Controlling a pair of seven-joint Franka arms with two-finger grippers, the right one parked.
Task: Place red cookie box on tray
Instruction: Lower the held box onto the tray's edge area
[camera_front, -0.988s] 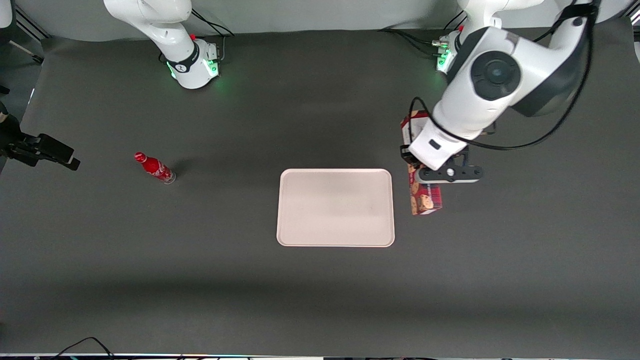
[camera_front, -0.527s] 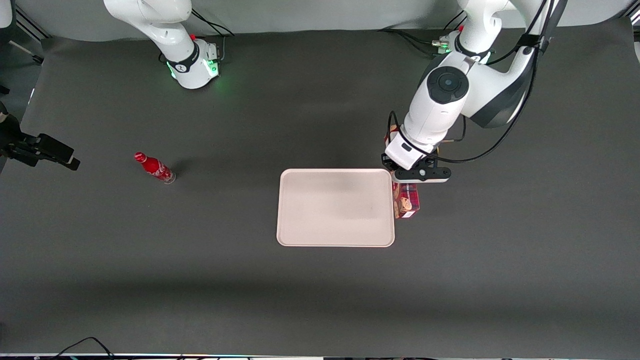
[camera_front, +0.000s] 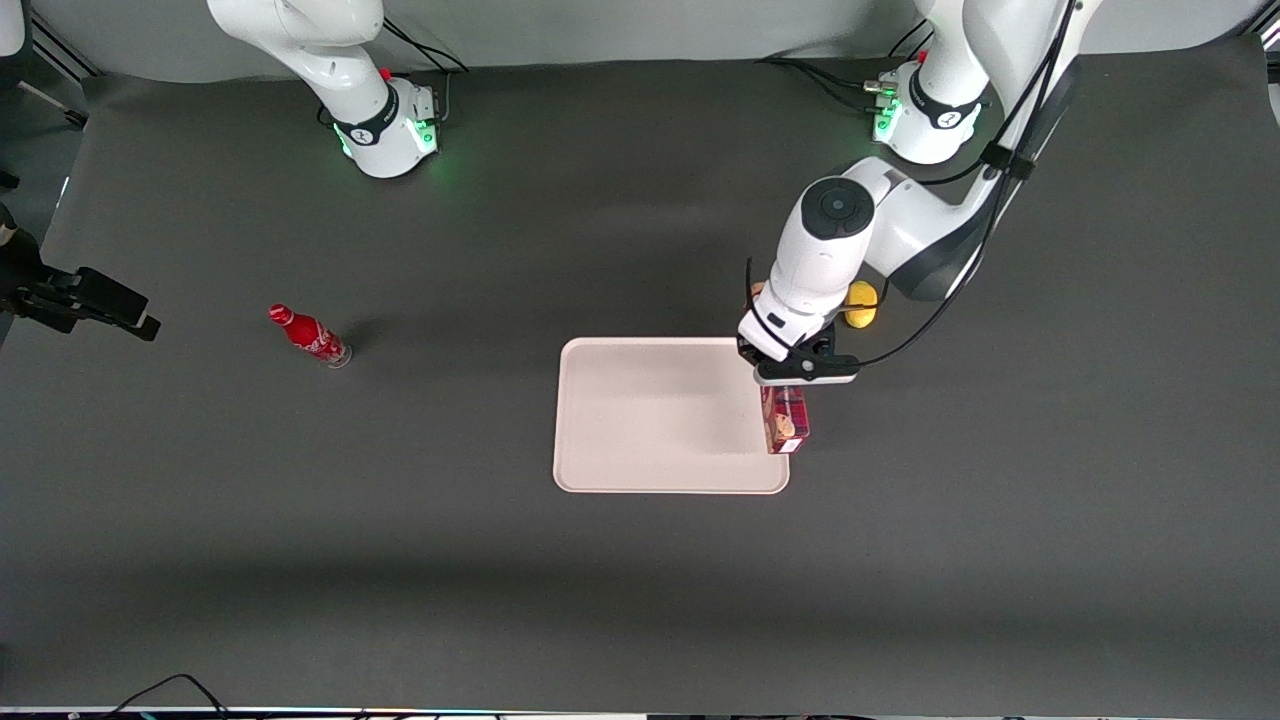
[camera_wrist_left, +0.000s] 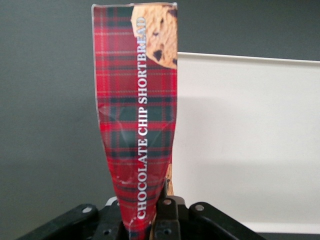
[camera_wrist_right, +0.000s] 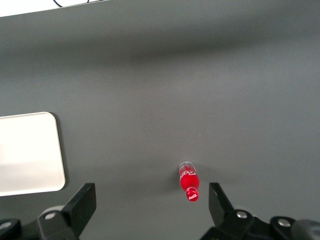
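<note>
Red plaid box (camera_wrist_left: 137, 125), a light carton whose thin card seems to dent, hangs clenched near its middle in the gripper (camera_front: 790, 375) over the pink tray (camera_front: 650, 420) edge

1. The red cookie box (camera_wrist_left: 136, 120) looks like shiny printed card, a bit dented.
2. The tray (camera_front: 660, 415) is smooth, pale pink plastic.
3. The surface (camera_front: 400, 560) is dark, dull and soft-looking.
4. The gripper (camera_front: 795, 372) is black and white plastic.
</note>
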